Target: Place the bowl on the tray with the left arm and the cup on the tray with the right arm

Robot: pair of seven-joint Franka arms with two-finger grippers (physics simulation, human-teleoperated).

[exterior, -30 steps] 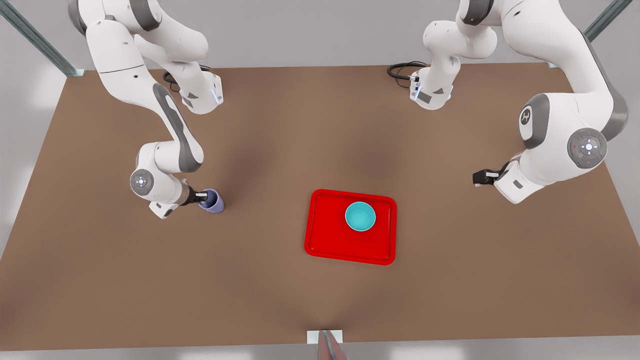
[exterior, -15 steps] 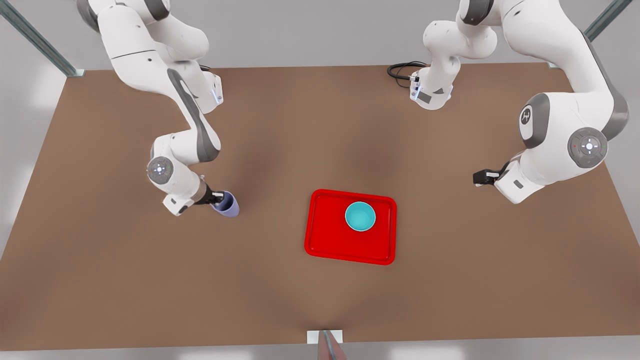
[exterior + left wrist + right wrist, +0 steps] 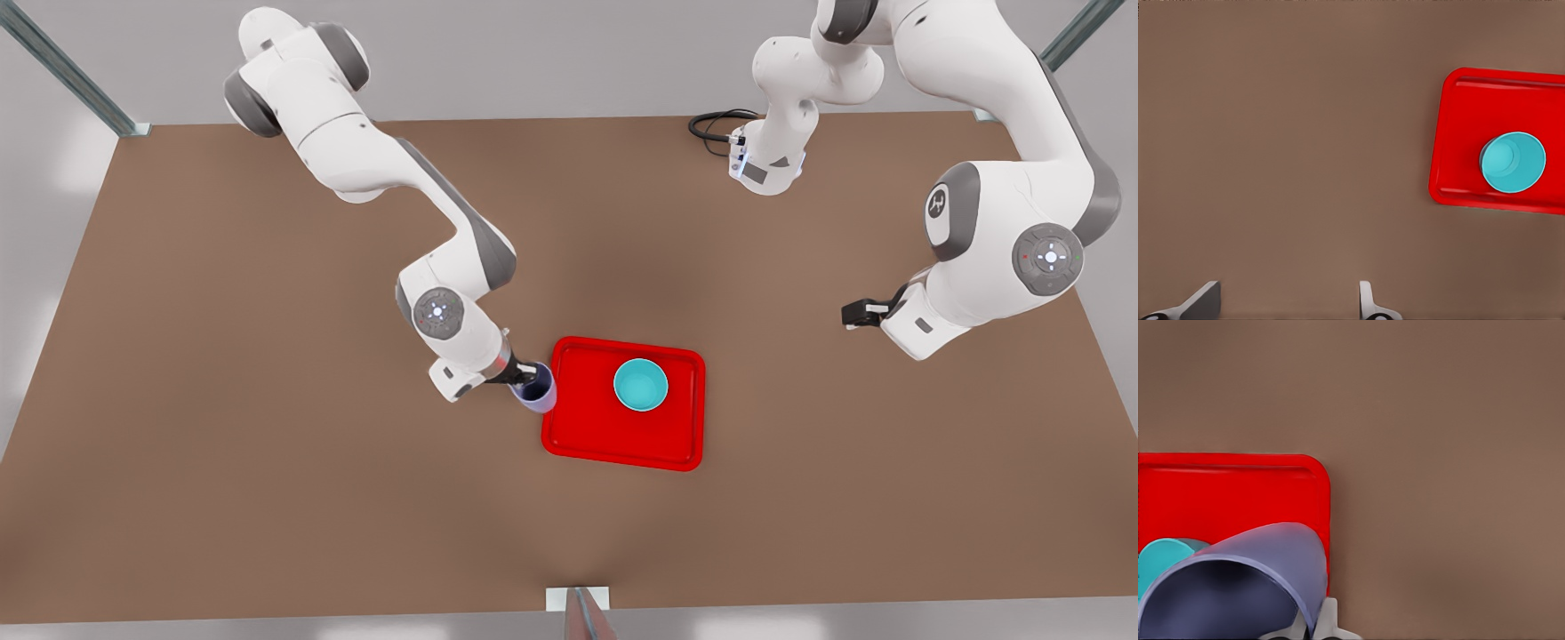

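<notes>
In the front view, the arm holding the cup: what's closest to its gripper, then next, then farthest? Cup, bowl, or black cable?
From the right gripper:
1. Cup, held in its fingers, at the tray's edge.
2. Bowl, on the tray.
3. Black cable, at the table's far edge.

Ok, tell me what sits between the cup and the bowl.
In the front view, just bare red tray floor: the cup, held by the right tool, is at the tray's rim, and nothing stands between it and the bowl.
</notes>
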